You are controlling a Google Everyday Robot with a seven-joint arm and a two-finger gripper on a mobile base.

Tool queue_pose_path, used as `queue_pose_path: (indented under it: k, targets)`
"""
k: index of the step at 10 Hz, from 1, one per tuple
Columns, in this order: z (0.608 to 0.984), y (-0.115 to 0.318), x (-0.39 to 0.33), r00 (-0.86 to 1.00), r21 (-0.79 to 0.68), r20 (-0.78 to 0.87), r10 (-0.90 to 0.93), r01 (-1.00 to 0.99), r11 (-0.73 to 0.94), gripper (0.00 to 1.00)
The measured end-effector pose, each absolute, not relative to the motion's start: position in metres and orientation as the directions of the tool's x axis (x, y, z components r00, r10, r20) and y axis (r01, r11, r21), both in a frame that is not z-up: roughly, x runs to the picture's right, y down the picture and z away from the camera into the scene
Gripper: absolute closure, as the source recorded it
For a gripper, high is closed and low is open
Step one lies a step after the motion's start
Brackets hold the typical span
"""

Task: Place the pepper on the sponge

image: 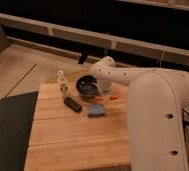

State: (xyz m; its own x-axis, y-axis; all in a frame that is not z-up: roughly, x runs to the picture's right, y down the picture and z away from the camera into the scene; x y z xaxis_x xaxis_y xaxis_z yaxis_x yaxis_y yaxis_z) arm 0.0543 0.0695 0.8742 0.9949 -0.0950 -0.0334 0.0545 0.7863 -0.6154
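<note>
The two-finger gripper (106, 91) of the single white arm (153, 100) is held low over the far part of the pale wooden table (73, 145). It points downward, just beside the dark round bowl (89, 86). Its jaws are closed. Whether anything is pinched between them cannot be told, because the tips are masked by the wrist above them.

The slim red-orange pepper (113, 97) is seen right at the jaws, showing on the side away from the bowl, well above the tabletop. Only part of it is visible. Its long axis appears to run crosswise, roughly along the table's far edge, though this is not settled. It is not on the flat blue rectangular sponge (96, 110).

The sponge lies flat on the table, on the camera side of the jaws and a little toward the bowl's side, near them but apart from the pepper. A black rectangular block (73, 104) is found farther out on that same side, beyond the sponge, and a small clear bottle (63, 83) stands past the bowl.

The relation that matters is judged to be this short offset. From the jaws, the sponge is reached by a small travel toward the camera, slanted slightly bowl-ward. If the pepper is kept crosswise, its length would be laid along the sponge's longer side. Only one arm is present, so no choice of arm arises.
</note>
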Motion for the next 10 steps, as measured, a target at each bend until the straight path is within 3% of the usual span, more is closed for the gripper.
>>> queue_pose_path:
  k: [6,8,10]
  targets:
    - [0.872,0.101,0.008,0.992,-0.642,0.077,-0.096,0.123,0.757,1.00]
    - [0.876,0.112,0.005,0.991,-0.661,0.102,-0.088,0.133,0.738,0.87]
    - [0.877,0.120,0.005,0.991,-0.681,0.112,-0.079,0.134,0.720,0.65]
